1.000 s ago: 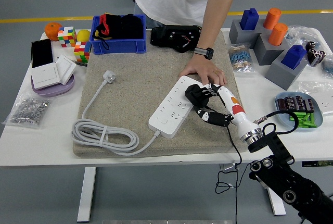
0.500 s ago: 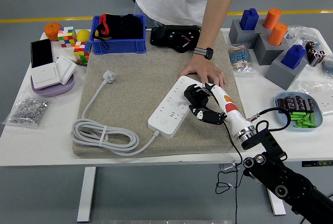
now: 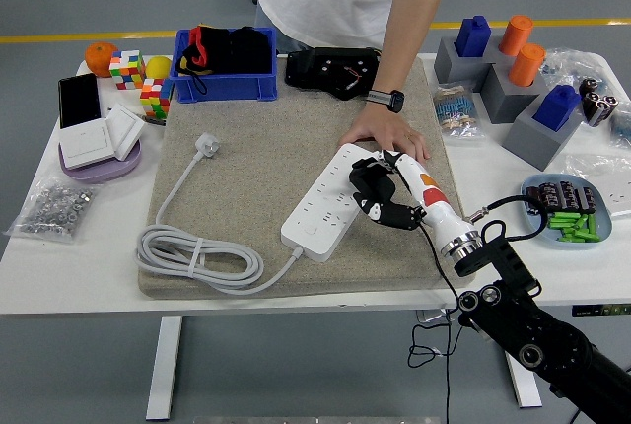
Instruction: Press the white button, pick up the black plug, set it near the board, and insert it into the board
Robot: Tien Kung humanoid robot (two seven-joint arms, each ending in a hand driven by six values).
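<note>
Head view: the right hand [image 3: 383, 192] reaches in from the lower right, fingers curled around the black plug [image 3: 367, 180], mostly hidden in the grip, held over the board [image 3: 325, 204]. The board's long axis runs near-left to far-right on the mat [image 3: 246, 148]. A person's hand [image 3: 386, 133] rests just beyond.

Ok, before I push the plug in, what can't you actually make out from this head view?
- Black plug: the right hand wraps it, so its prongs are hidden.
- Power strip: the socket under the hand is covered; alignment unclear.
- Person's hand: the robot's hand hides whether it touches the strip's far end.
- Left arm: outside the picture.
</note>
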